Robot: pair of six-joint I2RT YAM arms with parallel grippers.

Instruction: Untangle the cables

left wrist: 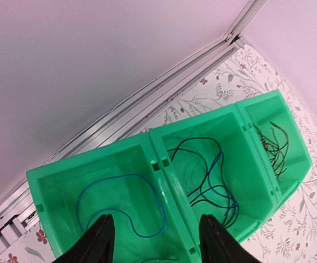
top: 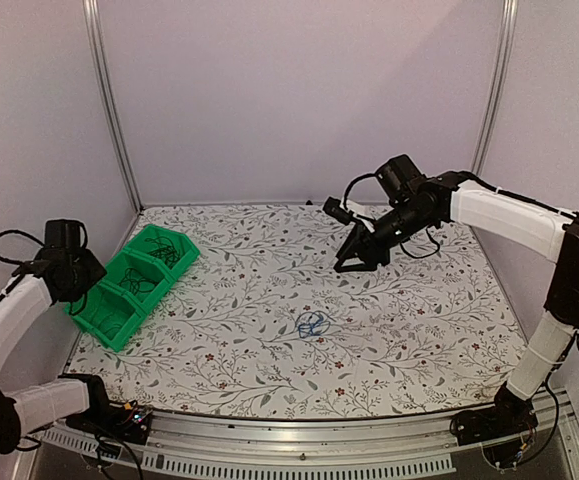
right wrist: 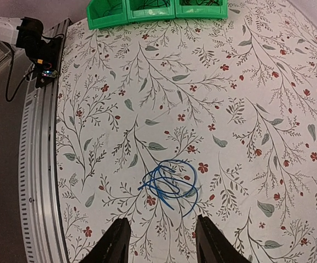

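From above, we see one blue tangle (top: 312, 323) lying loose on the bench (top: 419, 340), about midway between the left and right edges and somewhat nearer the near edge. The green bins (top: 104, 325) sit in a row along the left edge. The right gripper (top: 354, 265) hangs in the air over the far half of the bench, well apart from the tangle, jaws spread and holding nothing.

In the left wrist view, the left gripper (left wrist: 156, 219) hovers over the bins with its fingers wide and empty. The compartment closest to the near edge holds a single blue cable (left wrist: 114, 203). The middle one holds dark cables (left wrist: 202, 164) with a blue strand among them; we cannot tell whether those are knotted together. The compartment furthest from the near edge holds a small bunch of dark wires (left wrist: 273, 145).

The right wrist view looks down past the open fingers at the blue tangle, which lies just beyond them. It is a compact bundle of overlapping loops, roughly round, so we read no clear long axis or heading; one looser loop bulges out from the bundle.

We judge the task mostly done: several cables are sorted into the bins, and this last bundle is left to pull apart.
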